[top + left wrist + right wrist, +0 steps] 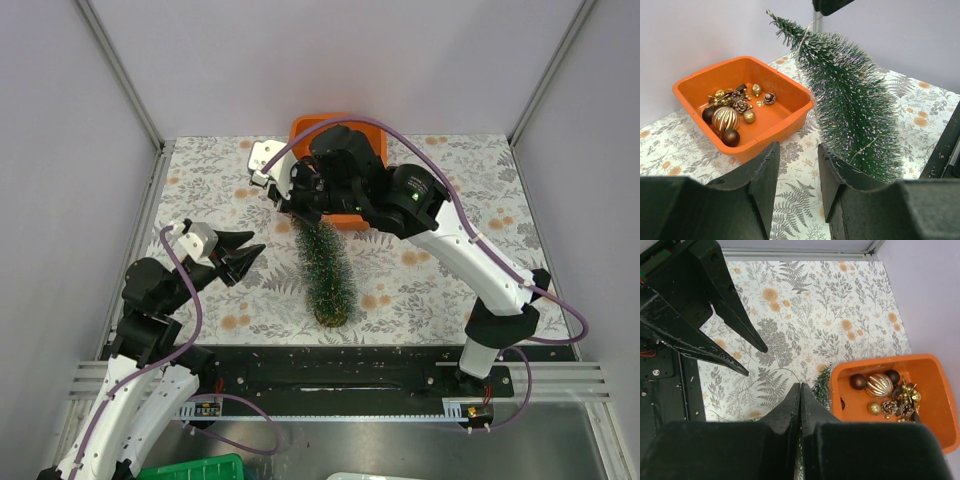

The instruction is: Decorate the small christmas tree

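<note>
At twelve o'clock, orange plastic tray (695, 82) holds gold-striped bauble (725, 119), brown balls (730, 137), pinecones (741, 105); frosted green bottle-brush tree (850, 110) at its six; left gripper (797, 150) released, right gripper (800, 390) clenched.

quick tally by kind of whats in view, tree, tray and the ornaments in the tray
small christmas tree: 1
orange tray: 1
dark brown balls: 2
large striped gold ball: 1
small gold balls: 2
pinecones: 2
total: 9, leaving out the tangled gold sprigs, which are too small to count
</note>
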